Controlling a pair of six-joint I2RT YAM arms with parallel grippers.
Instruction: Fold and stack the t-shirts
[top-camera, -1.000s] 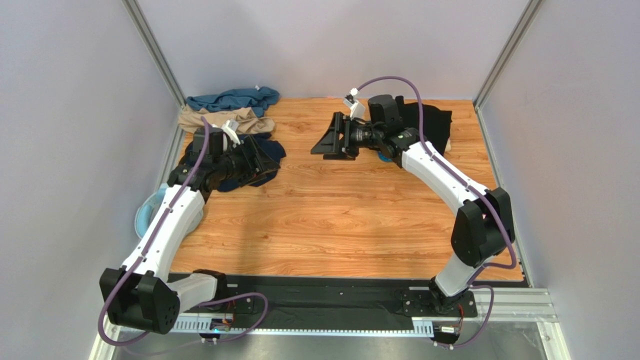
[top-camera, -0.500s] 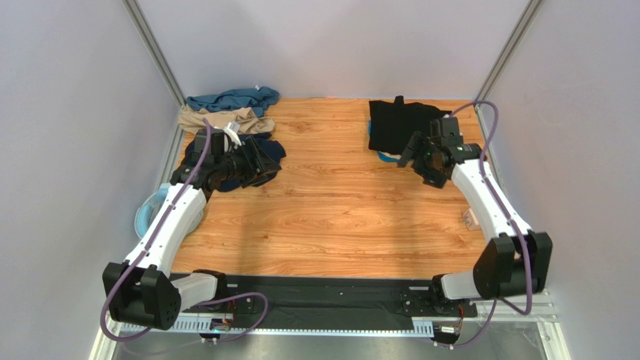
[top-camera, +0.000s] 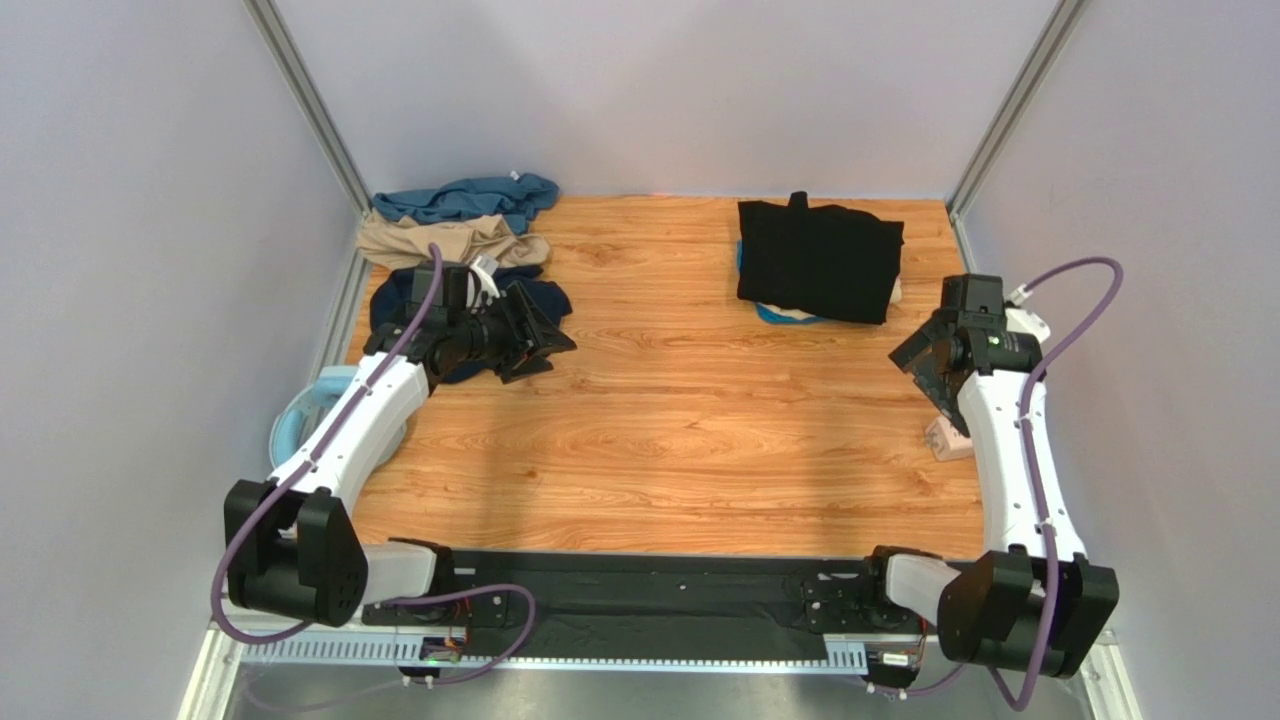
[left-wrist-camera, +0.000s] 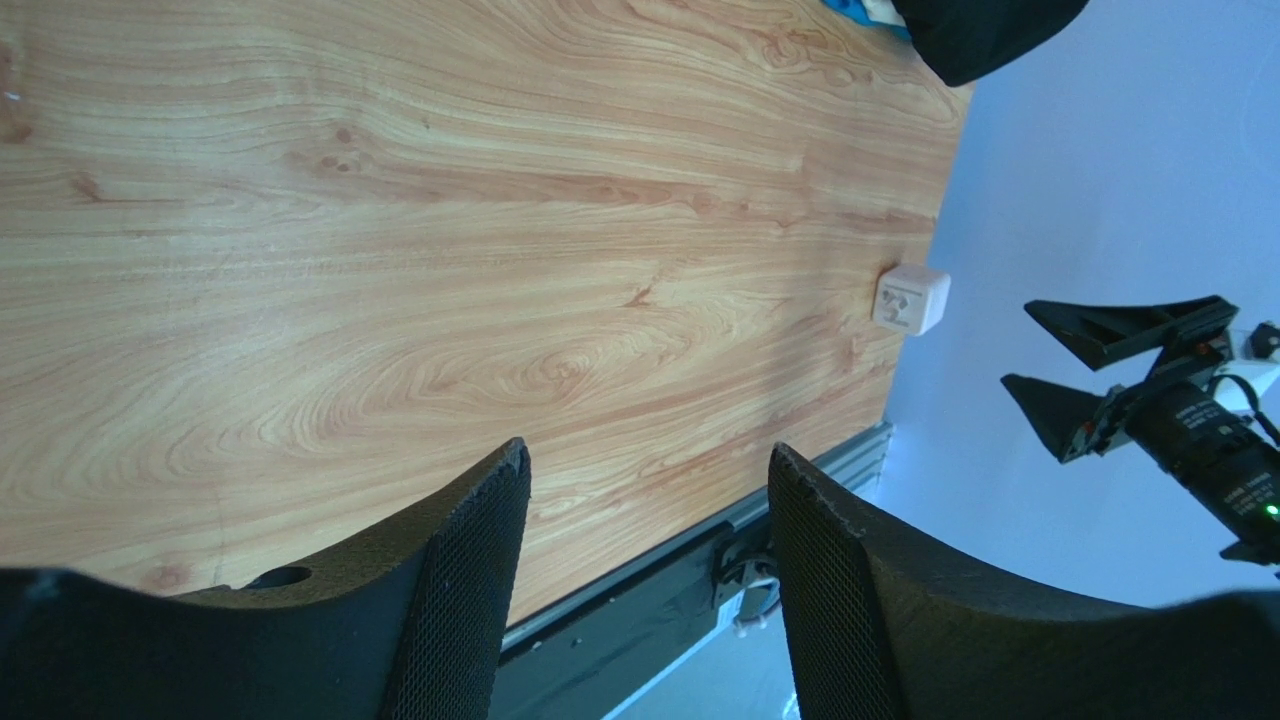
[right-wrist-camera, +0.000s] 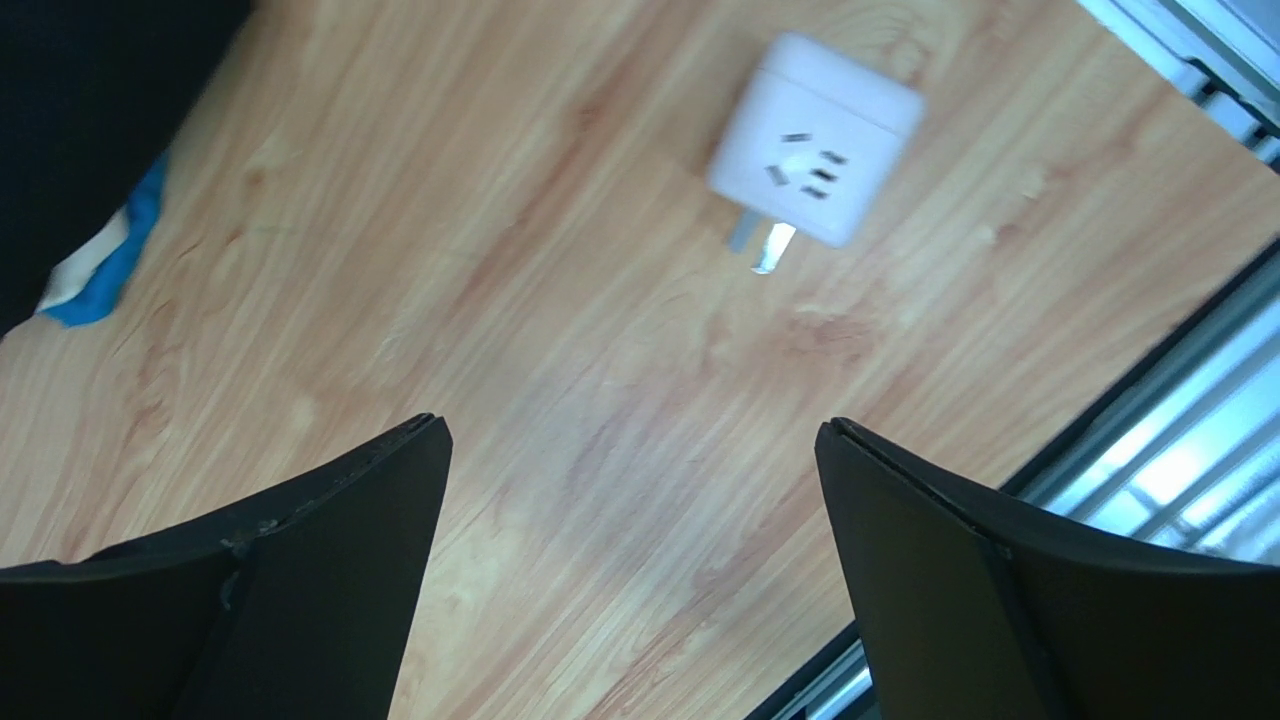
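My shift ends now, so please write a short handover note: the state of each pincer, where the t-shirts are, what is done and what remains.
Left pincer: open, empty, by the navy t-shirt.
Right pincer: open, empty, near the white cube.
Black t-shirt: folded, lying at the far right.
The navy one, the tan t-shirt and the teal t-shirt: crumpled together at the far left.
Done: black one folded.
Left: fold the other three and stack them, probably on the black one.

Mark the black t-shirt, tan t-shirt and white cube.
black t-shirt (top-camera: 819, 263): top view, middle of folded cloth.
tan t-shirt (top-camera: 466, 233): top view, bunched middle.
white cube (right-wrist-camera: 815, 138): right wrist view, socket face.
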